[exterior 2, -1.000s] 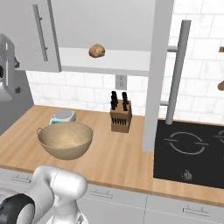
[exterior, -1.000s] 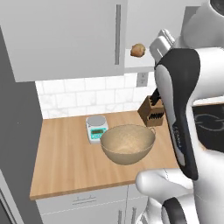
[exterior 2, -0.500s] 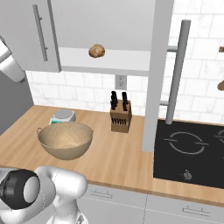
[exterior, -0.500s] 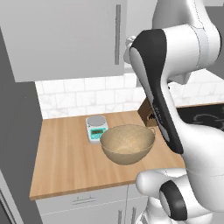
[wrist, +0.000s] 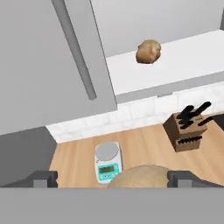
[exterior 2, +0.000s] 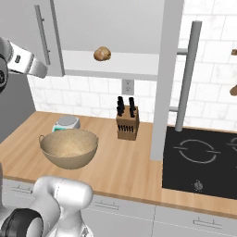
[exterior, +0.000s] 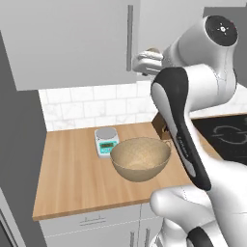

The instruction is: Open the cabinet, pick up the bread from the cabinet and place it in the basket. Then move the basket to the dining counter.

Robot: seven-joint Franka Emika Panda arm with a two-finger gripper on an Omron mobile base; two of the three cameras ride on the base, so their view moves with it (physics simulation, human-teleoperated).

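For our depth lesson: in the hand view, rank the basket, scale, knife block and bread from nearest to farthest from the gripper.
1. Basket, just ahead, between the fingers.
2. Bread, up on the cabinet shelf.
3. Scale, slightly beyond, on the left.
4. Knife block, farthest, on the right.

The white arm (exterior: pixel 185 120) is swinging leftward across the left base view, now covering the knife block and the open right half of the cabinet (exterior: pixel 72 38), with only a sliver of the bread (exterior: pixel 153 49) peeking above the wrist (exterior: pixel 147 62); in the right base view, the arm's white link (exterior 2: pixel 25 62) is moving in from the left edge toward the left door's handle (exterior 2: pixel 41 34)
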